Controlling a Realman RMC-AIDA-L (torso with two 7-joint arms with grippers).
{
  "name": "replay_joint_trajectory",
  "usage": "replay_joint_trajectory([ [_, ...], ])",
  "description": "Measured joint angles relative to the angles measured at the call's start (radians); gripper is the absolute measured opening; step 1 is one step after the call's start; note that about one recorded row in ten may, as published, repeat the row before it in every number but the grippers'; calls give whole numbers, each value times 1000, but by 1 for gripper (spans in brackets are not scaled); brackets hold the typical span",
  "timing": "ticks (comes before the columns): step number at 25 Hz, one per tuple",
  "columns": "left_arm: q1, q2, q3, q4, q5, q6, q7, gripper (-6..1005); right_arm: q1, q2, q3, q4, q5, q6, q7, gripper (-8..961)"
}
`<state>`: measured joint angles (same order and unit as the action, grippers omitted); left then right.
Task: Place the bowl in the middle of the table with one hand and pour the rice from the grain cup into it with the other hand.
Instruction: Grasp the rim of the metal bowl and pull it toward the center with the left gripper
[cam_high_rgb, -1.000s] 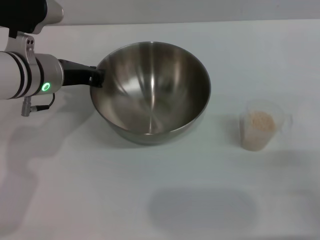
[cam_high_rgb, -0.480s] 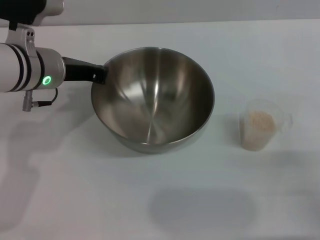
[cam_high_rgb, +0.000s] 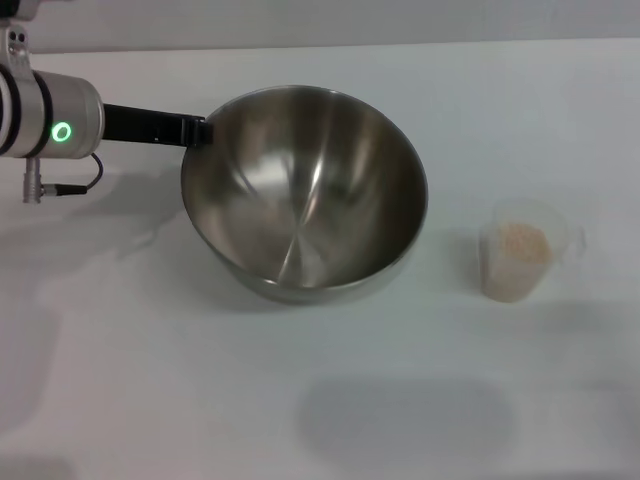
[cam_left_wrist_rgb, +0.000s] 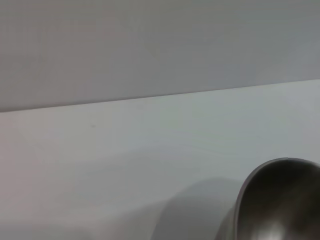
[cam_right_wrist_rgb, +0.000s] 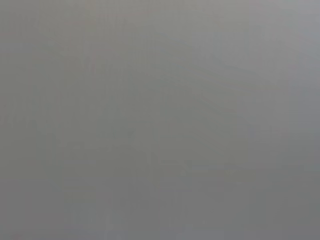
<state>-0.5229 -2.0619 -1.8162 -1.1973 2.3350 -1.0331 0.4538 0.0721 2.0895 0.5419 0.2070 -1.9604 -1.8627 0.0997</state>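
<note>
Bowl (cam_high_rgb: 305, 195) sits on the bench (cam_high_rgb: 150, 380), a little left of the bench's middle and toward the far edge. It appears tipped: the rim on the left-far side stands higher than the rim toward the near-right. Interior shiny, nothing in it.

Left tool (cam_high_rgb: 197, 130) reaches in from the left edge of the bench, its dark fingers meeting the bowl's rim at the far-left side. The fingers appear clamped on that rim, gripping the bowl. A green indicator light (cam_high_rgb: 62, 132) glows on the left arm's wrist housing.

The left wrist view shows only a curved section of the bowl rim (cam_left_wrist_rgb: 280, 195) over bare bench (cam_left_wrist_rgb: 100, 165), with the bench's far edge meeting a grey wall.

Grain cup (cam_high_rgb: 520, 250) stands upright near the right edge of the bench, well apart from the bowl. Rice (cam_high_rgb: 522, 242) fills much of it, a pale tan mass seen through the clear wall.

Right tool: not seen in any view. Right wrist view is a uniform grey field.
</note>
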Motion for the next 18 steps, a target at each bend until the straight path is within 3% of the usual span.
replay_joint_trajectory([
  [3,-8,2,-61,18,-80,-62,89,42,1,0,0,0,0,3,0,839],
  [4,-22,3,-128,49,-140,-120,162,42,1,0,0,0,0,4,0,839],
  [9,-37,3,-230,97,-216,-209,264,40,5,0,-1,0,0,6,0,839],
  [18,-14,3,-232,82,-220,-249,275,41,4,0,-2,0,0,7,0,839],
])
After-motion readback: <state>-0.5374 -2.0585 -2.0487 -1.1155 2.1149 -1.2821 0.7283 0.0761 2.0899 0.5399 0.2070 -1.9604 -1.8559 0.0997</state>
